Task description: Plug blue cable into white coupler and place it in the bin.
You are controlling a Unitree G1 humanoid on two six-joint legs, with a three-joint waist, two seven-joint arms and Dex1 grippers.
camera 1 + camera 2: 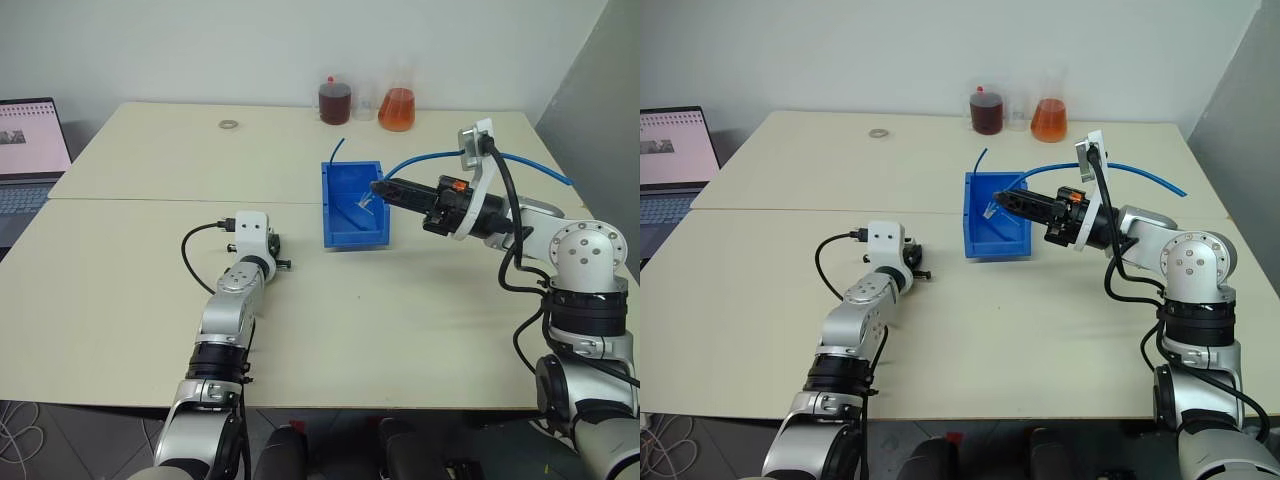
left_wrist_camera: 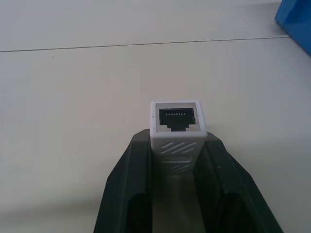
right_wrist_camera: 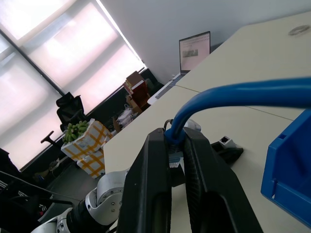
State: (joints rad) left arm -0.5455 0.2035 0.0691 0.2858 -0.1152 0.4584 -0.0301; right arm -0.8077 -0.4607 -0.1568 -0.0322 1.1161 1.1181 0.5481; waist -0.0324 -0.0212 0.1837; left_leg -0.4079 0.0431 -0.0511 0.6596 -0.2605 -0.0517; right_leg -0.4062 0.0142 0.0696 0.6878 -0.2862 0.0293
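Desk [image 1: 130,300] fills the frame, with the bin [image 1: 352,206] at centre. At lower left the left end effector [image 2: 178,145] clamps the white coupler [image 2: 177,127], socket facing away. At right, the right end effector [image 3: 177,150] pinches the blue cable [image 3: 243,95] near its plug, held over the bin.

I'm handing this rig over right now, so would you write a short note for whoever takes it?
Left gripper: shut on the white coupler, socket facing outward, low over the table.
Right gripper: shut on the blue cable near its plug, held above the bin.
Done: both parts gripped.
Left: bring the plug to the socket, push it in, then put the joined pair in the bin.
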